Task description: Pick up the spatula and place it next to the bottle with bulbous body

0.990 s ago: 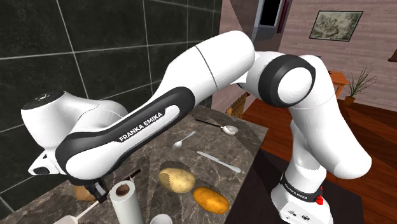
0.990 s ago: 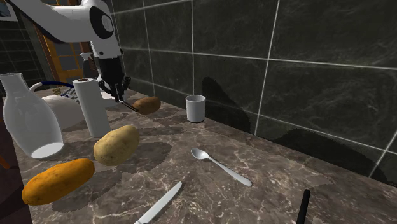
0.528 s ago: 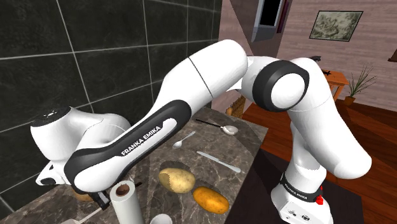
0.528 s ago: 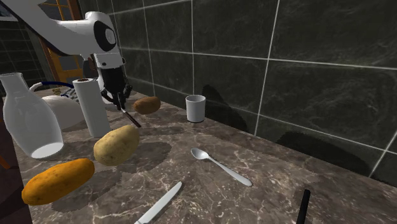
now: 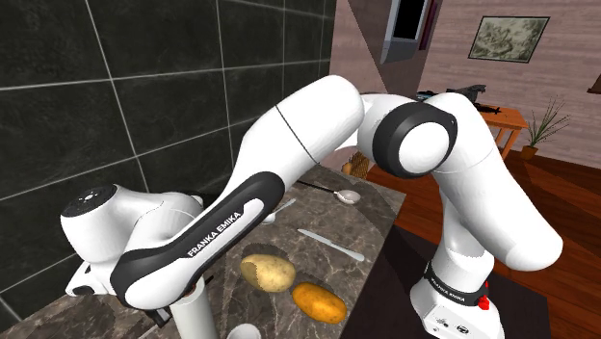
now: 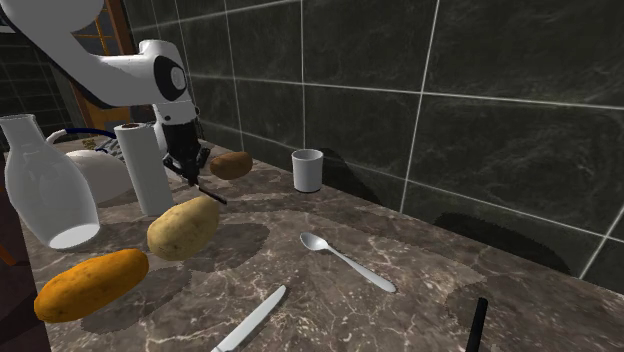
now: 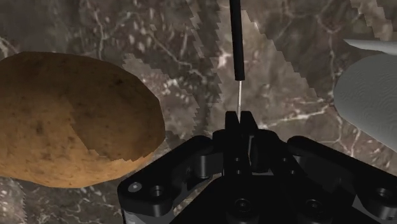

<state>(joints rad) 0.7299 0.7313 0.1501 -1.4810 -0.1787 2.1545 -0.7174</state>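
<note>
The spatula has a black handle (image 6: 207,187) and a thin metal shaft (image 7: 239,102); its blade is hidden. My gripper (image 6: 188,168) is shut on that shaft, and the handle (image 7: 236,38) sticks out past the fingertips, slanting down over the counter. In the wrist view my gripper (image 7: 240,118) clasps the shaft, with a small brown potato (image 7: 70,121) beside it. The clear bottle with a bulbous body (image 6: 45,190) stands at the second exterior view's left edge, apart from the gripper, to the left of a white paper towel roll (image 6: 143,165).
On the marble counter (image 6: 420,300) lie a large potato (image 6: 183,227), an orange tuber (image 6: 90,283), a knife (image 6: 250,318), a spoon (image 6: 345,260) and a white cup (image 6: 308,170). The small potato (image 6: 231,165) lies by the tiled wall. The arm (image 5: 222,226) spans the shoulder view.
The gripper has carried the spatula toward the second exterior view's right and a little lower, past the paper towel roll. The handle has kept about the same slant.
</note>
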